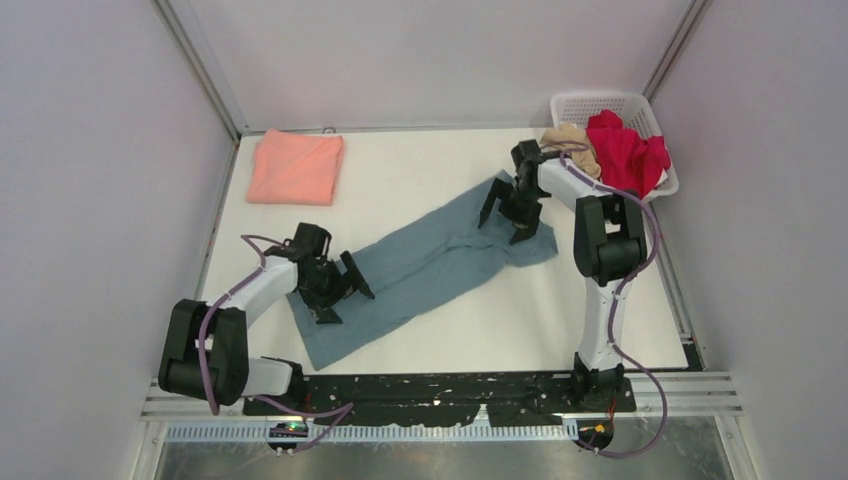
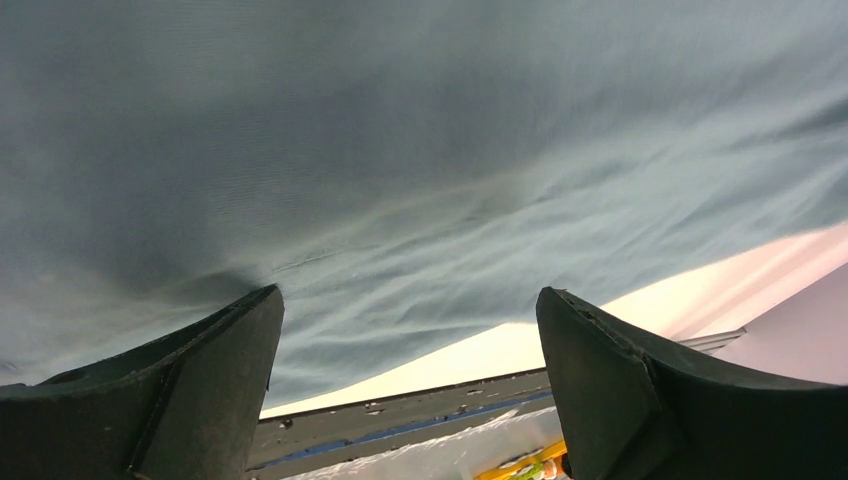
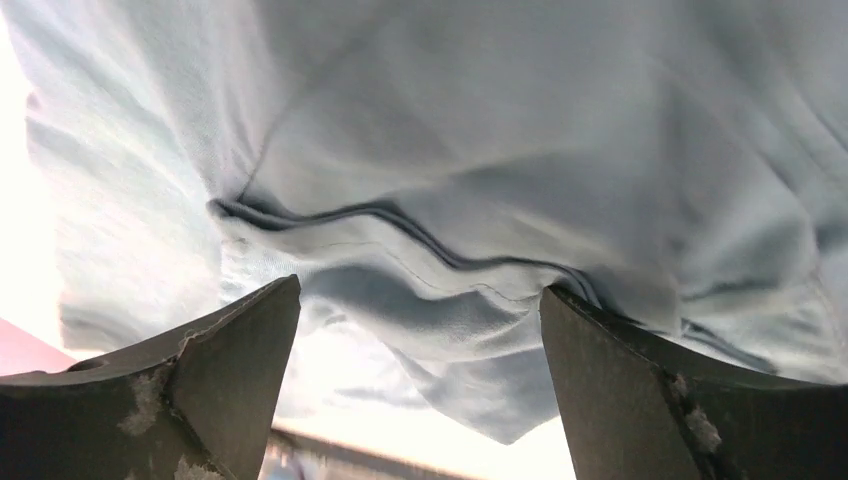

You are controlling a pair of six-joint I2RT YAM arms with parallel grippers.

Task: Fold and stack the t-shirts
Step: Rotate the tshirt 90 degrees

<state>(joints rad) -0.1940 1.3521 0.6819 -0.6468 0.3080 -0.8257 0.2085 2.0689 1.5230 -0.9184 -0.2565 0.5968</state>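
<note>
A slate-blue t-shirt [image 1: 430,262] lies stretched in a long diagonal band across the white table, wrinkled at its far right end. My left gripper [image 1: 343,298] stands open over its near left end, with the cloth [image 2: 400,170] filling the left wrist view just beyond the spread fingertips [image 2: 410,310]. My right gripper [image 1: 507,222] is open over the far right end, its fingertips [image 3: 420,300] either side of a rumpled fold with a seam [image 3: 400,250]. A salmon-pink t-shirt [image 1: 295,167] lies folded at the far left. Red [image 1: 628,152] and beige [image 1: 568,138] t-shirts are heaped in the basket.
A white lattice basket [image 1: 605,104] stands at the far right corner of the table [image 1: 420,165]. Grey walls close in the left, right and back sides. The black mounting rail [image 1: 450,392] runs along the near edge.
</note>
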